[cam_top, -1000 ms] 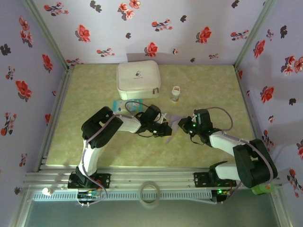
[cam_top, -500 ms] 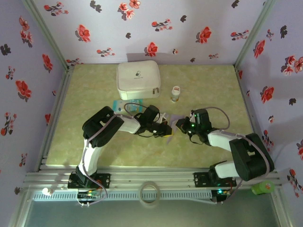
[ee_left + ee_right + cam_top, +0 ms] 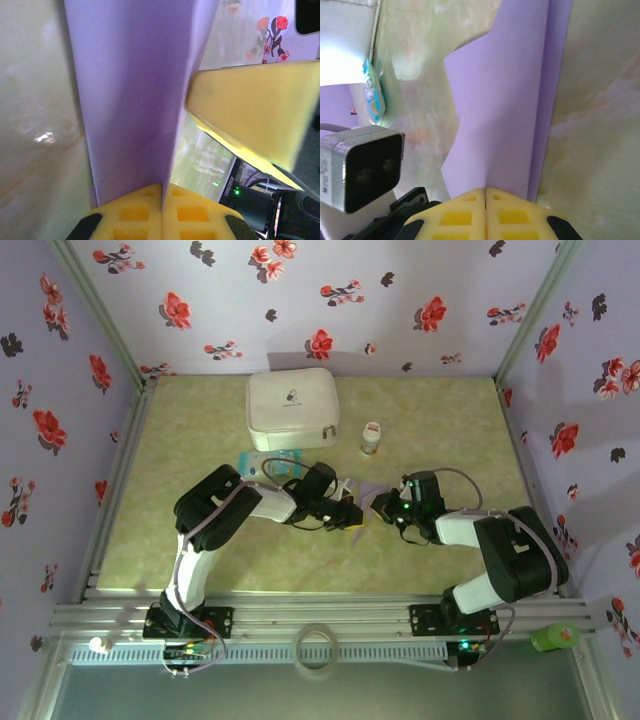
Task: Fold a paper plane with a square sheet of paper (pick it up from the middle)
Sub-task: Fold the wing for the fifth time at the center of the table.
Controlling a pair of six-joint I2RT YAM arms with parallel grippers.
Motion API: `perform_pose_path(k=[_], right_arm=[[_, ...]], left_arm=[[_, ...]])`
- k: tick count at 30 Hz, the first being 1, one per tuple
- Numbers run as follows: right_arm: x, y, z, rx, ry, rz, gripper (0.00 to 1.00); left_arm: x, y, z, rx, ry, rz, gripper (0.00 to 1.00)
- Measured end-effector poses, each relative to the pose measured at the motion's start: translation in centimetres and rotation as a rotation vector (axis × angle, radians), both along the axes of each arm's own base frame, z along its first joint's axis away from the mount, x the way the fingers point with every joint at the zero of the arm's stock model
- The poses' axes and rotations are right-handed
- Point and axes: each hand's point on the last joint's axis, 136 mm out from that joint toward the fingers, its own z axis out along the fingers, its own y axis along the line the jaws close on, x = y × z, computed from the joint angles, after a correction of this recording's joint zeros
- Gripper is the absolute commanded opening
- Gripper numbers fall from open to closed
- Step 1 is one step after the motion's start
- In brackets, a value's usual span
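The lavender sheet of paper [image 3: 367, 496] is folded into narrow layers and hangs between both grippers at the table's middle. My left gripper [image 3: 352, 516] is shut on one end of it. In the left wrist view the yellow pads [image 3: 135, 212] pinch an upright fold of the paper [image 3: 130, 90] at the left gripper [image 3: 161, 187]. My right gripper [image 3: 386, 503] is shut on the other end. In the right wrist view the paper [image 3: 505, 100] runs away from the closed right gripper [image 3: 485, 190], with a second layer showing along its right edge.
A white zip case [image 3: 292, 408] lies at the back, with a teal-and-white packet [image 3: 272, 462] just in front of it. A small bottle [image 3: 371, 438] stands to its right. A tape roll [image 3: 316, 648] rests on the front rail. Flowered walls [image 3: 60, 390] close in three sides.
The right arm's elbow has swung left and inward, and its gripper has sunk slightly toward the table. The left arm has barely moved. Both stay shut on the paper.
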Motion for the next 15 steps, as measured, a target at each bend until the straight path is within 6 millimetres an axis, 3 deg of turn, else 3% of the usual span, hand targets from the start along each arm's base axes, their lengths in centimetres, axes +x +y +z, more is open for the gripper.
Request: perform_pose_path(k=[15], right_arm=[[0.59,-0.05,-0.04,0.016,-0.017,0.022,0.08]], left_arm=[[0.18,0.17,-0.08,-0.002,0.013,0.018,0.0]])
